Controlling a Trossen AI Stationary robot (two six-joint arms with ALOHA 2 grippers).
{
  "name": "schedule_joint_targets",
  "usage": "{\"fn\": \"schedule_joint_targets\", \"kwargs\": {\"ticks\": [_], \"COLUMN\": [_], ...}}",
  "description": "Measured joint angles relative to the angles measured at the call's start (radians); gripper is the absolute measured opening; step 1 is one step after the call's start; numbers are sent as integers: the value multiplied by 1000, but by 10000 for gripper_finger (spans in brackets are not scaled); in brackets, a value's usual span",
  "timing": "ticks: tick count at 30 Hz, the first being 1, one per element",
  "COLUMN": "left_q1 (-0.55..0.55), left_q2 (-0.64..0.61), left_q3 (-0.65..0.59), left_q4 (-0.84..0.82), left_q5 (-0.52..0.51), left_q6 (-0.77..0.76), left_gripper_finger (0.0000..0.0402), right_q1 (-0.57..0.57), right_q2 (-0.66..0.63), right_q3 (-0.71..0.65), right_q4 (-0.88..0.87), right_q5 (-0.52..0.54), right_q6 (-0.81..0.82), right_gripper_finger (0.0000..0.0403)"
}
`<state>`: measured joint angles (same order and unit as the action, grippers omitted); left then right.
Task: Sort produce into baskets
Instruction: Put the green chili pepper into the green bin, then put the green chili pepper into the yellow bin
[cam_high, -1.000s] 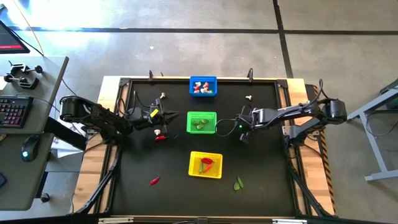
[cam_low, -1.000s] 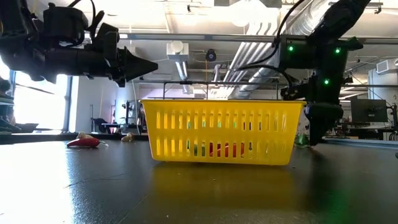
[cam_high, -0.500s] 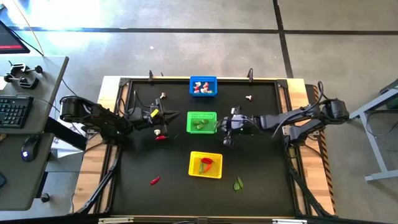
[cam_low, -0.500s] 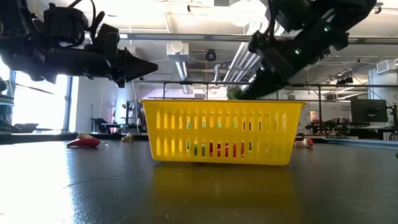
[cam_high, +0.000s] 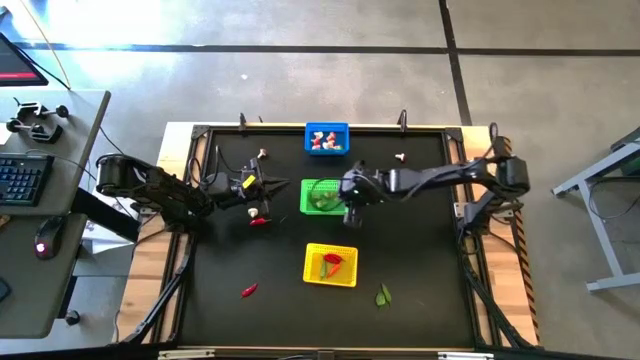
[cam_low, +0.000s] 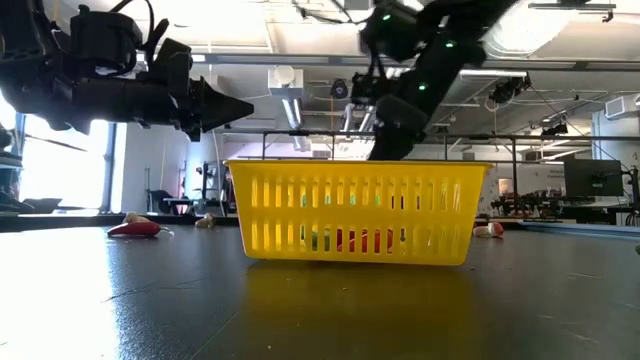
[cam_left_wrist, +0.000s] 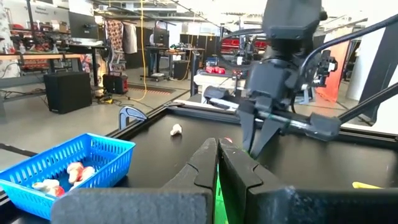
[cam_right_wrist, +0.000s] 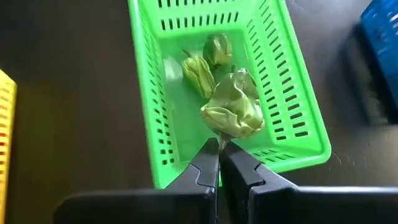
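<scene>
Right wrist view: the green basket (cam_right_wrist: 186, 118) is sitting directly under the right gripper (cam_right_wrist: 220, 163), which is pinching a green leafy piece (cam_right_wrist: 232, 107) above two others lying inside. The left gripper (cam_high: 275, 186), fingers pressed together, is hovering beside that basket, empty.

High view straight down; low view table-level, close behind yellow basket (cam_low: 358, 213); both share it.

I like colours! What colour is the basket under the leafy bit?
Green; the right wrist view shows it best.
</scene>
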<state>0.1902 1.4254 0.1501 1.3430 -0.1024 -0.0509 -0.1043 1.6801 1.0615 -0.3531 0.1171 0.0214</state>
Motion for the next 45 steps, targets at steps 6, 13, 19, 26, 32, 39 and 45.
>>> {"fn": "schedule_joint_targets", "kwargs": {"ticks": [6, 13, 19, 26, 32, 39, 45], "left_q1": [0, 0, 0, 0, 0, 0, 0], "left_q2": [0, 0, 0, 0, 0, 0, 0], "left_q3": [0, 0, 0, 0, 0, 0, 2], "left_q4": [0, -10, -10, -10, -10, -5, -14], "left_q5": [0, 0, 0, 0, 1, 1, 1], "left_q6": [0, 1, 2, 2, 2, 8, 0], "left_gripper_finger": [0, 0, 0, 0, 0, 0, 0], "right_q1": [-26, -43, -47, -47, 15, 106, 153], "right_q2": [86, 100, 100, 96, 21, -3, 32], "right_q3": [123, 144, 144, 144, 123, -10, -73], "right_q4": [-109, -122, -142, -137, -105, 126, 255], "right_q5": [-64, -67, -102, -146, -199, -277, -282], "right_q6": [-82, -93, -108, -109, -82, 32, 76], "right_gripper_finger": [0, 10, 14, 4, 0, 0, 0]}}
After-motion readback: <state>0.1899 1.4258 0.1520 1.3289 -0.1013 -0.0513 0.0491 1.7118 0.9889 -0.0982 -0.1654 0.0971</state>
